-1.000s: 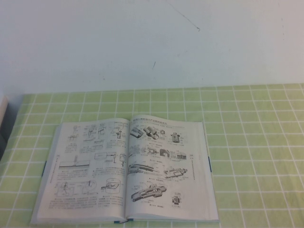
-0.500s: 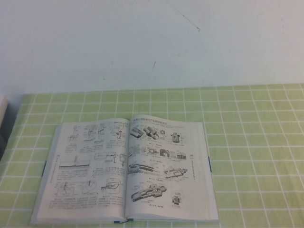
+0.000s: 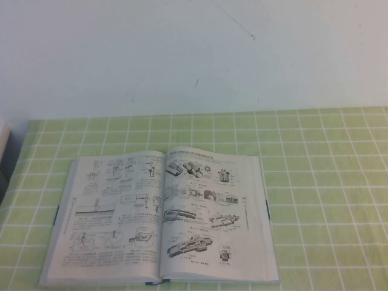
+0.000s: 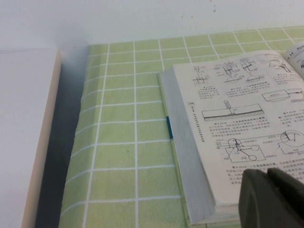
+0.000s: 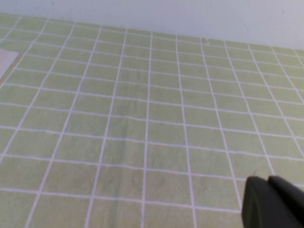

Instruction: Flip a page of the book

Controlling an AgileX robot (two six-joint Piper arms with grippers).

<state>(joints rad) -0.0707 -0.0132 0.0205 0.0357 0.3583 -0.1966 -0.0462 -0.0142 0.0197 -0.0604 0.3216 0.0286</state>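
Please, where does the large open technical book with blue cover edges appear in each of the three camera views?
High view: the large open white-paged technical book lies low, left of centre.
Left wrist view: its left half fills the right side, above the shut left gripper.
Right wrist view: perhaps a white corner at the left edge; shut right gripper visible.
Shared landmark: green checked tablecloth.

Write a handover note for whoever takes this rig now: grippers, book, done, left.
Left gripper: shut, empty, above the near left corner of the book.
Right gripper: shut, empty, over bare green checked tablecloth.
Large thick technical book: lies open and flat on the cloth; the thin white page with machine-part drawings is the right-hand leaf, lying flat.
Done: nothing.
Left: lift that page and turn it.
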